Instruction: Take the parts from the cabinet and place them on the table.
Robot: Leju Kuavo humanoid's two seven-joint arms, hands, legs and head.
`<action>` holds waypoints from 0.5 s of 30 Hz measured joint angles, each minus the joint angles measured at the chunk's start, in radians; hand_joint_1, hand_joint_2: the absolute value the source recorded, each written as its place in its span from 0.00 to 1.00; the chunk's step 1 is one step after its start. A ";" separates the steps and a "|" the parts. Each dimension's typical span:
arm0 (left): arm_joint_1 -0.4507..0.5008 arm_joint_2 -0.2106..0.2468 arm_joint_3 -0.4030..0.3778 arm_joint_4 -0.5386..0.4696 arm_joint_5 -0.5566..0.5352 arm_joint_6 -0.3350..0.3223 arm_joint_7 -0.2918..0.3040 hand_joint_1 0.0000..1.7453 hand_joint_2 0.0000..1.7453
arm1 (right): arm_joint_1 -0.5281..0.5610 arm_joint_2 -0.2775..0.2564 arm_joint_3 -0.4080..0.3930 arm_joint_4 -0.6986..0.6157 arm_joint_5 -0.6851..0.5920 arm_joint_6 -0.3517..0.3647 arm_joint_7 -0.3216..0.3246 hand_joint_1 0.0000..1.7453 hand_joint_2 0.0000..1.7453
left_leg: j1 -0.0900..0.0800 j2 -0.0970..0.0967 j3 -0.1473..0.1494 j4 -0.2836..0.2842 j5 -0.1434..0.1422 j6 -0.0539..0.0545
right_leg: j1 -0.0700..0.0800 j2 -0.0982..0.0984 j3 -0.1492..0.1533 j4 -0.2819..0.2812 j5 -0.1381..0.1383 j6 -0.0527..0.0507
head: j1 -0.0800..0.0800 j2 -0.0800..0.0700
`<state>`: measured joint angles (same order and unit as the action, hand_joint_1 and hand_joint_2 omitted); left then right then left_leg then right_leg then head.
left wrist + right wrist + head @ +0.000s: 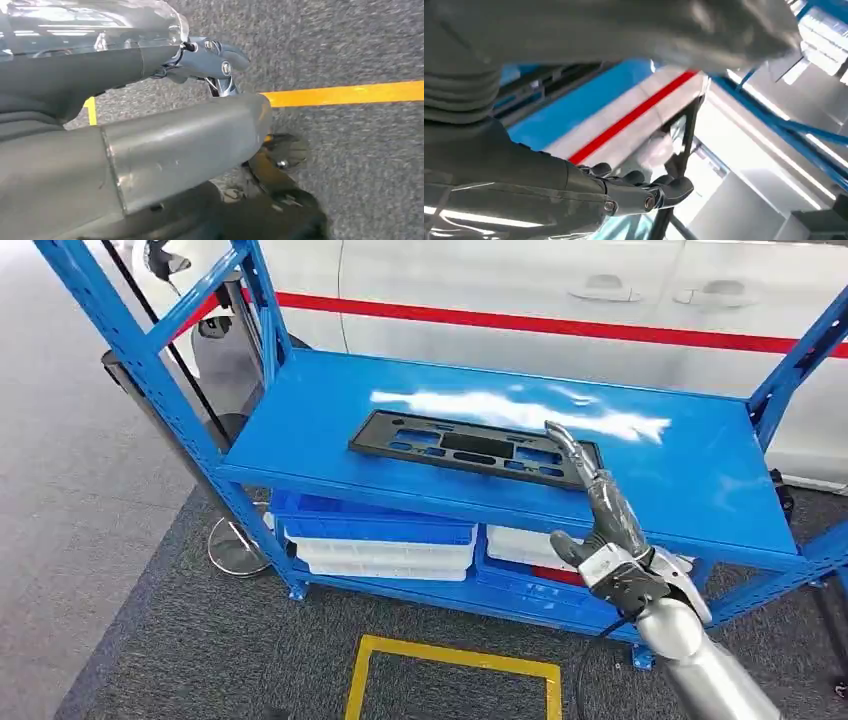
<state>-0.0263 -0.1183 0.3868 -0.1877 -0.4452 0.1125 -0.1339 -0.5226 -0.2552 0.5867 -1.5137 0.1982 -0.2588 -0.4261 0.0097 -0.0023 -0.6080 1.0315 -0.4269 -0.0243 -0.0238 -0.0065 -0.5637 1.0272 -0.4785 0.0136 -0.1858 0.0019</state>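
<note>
A flat black plastic part (470, 448) with several cut-outs lies on the top shelf of the blue cabinet (690, 475). My right hand (600, 515) reaches up from the lower right. Its fingers are stretched out over the part's right end, and whether they touch it I cannot tell. In the right wrist view the same hand (644, 192) has its dark fingers apart from the thumb with nothing between them. My left hand (200, 115) hangs over the carpet and holds nothing.
The lower shelf carries blue bins (370, 512) and white trays (385, 555). Blue uprights (150, 360) stand at the shelf's corners. A white car with a red stripe (520, 318) is parked behind. A yellow floor outline (455, 655) lies in front of the cabinet on the grey carpet.
</note>
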 joint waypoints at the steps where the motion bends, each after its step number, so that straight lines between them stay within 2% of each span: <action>1: -0.003 0.000 0.000 0.000 0.000 0.000 0.000 0.00 0.00 | -0.006 0.002 0.001 0.011 0.070 -0.064 0.011 0.00 1.00 | 0.001 -0.002 -0.004 0.002 -0.003 0.014 | 0.001 0.001 -0.003 -0.003 0.003 0.007 | 0.000 0.001; 3: -0.001 0.000 0.000 0.000 -0.002 0.000 0.001 0.00 0.00 | -0.011 0.005 0.003 0.028 0.197 -0.172 0.022 0.00 1.00 | 0.000 -0.004 -0.005 0.001 -0.005 0.026 | 0.000 -0.001 0.001 -0.011 0.004 0.018 | 0.000 0.000; 4: -0.001 0.001 0.000 0.000 0.000 0.000 0.001 0.00 0.00 | -0.012 0.004 0.003 0.035 0.248 -0.214 0.027 0.00 1.00 | 0.003 -0.005 0.001 -0.009 -0.001 0.036 | -0.002 -0.002 0.004 -0.011 -0.002 0.026 | 0.000 0.000; 5: 0.000 0.001 0.000 0.000 0.000 0.000 0.001 0.00 0.00 | -0.012 0.003 0.003 0.044 0.285 -0.243 0.029 0.00 1.00 | 0.005 -0.005 0.006 -0.014 0.001 0.042 | -0.004 -0.001 0.002 0.005 -0.013 0.029 | 0.000 0.000; 6: 0.000 0.000 0.000 0.000 0.001 0.000 0.001 0.00 0.00 | -0.012 0.002 0.003 0.053 0.323 -0.269 0.031 0.00 1.00 | 0.004 -0.005 0.007 -0.016 0.000 0.050 | -0.004 0.000 -0.022 0.052 -0.042 0.028 | 0.001 0.000; 8: 0.000 0.000 0.001 0.000 0.003 0.001 0.001 0.00 0.00 | -0.009 0.001 0.003 0.073 0.379 -0.295 0.044 0.00 1.00 | 0.000 -0.005 0.007 -0.016 -0.002 0.055 | 0.000 0.003 -0.110 0.217 -0.115 0.028 | 0.000 0.000; 9: 0.000 0.000 0.001 0.000 0.005 0.000 0.001 0.00 0.00 | -0.005 0.001 0.003 0.080 0.402 -0.300 0.052 0.00 1.00 | -0.002 -0.005 0.006 -0.015 -0.003 0.057 | 0.001 0.003 -0.148 0.282 -0.133 0.027 | 0.000 0.000; 10: 0.001 0.000 0.001 0.000 0.008 0.000 0.001 0.00 0.00 | -0.001 0.001 0.003 0.086 0.416 -0.303 0.058 0.00 1.00 | -0.005 -0.005 0.007 -0.015 -0.005 0.059 | 0.002 0.003 -0.168 0.308 -0.126 0.026 | 0.000 0.000; 11: 0.001 0.000 0.001 0.000 0.012 0.000 0.001 0.00 0.00 | 0.001 0.001 0.003 0.090 0.423 -0.305 0.063 0.00 1.00 | -0.008 -0.006 0.009 -0.014 -0.006 0.060 | 0.002 0.003 -0.164 0.286 -0.099 0.023 | 0.000 0.000; 13: 0.001 0.000 0.002 0.000 0.018 0.000 0.000 0.00 0.00 | 0.000 0.001 0.003 0.096 0.430 -0.308 0.067 0.00 1.00 | -0.012 -0.009 0.015 -0.013 -0.009 0.059 | 0.004 0.003 -0.098 0.134 -0.002 0.010 | 0.000 0.000; 14: 0.001 0.000 0.002 0.000 0.017 0.000 0.000 0.00 0.00 | -0.001 0.001 0.003 0.098 0.431 -0.309 0.068 0.00 1.00 | -0.012 -0.010 0.017 -0.012 -0.012 0.057 | 0.009 0.005 -0.055 0.040 0.041 -0.001 | 0.000 0.000; 15: 0.001 -0.002 0.002 0.001 0.017 0.000 0.000 0.00 0.00 | -0.002 0.001 0.003 0.101 0.431 -0.309 0.068 0.00 1.00 | -0.020 -0.011 0.014 -0.008 -0.015 0.052 | 0.016 0.006 -0.041 0.009 0.028 -0.007 | 0.000 0.000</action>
<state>-0.0254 -0.1206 0.3891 -0.1869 -0.4280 0.1129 -0.1343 -0.5241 -0.2541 0.5898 -1.4130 0.6294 -0.5680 -0.3586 -0.0107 -0.0135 -0.5943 1.0235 -0.4421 0.0275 -0.0082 -0.0009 -0.6051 1.0357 -0.4501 0.0067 -0.1854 0.0023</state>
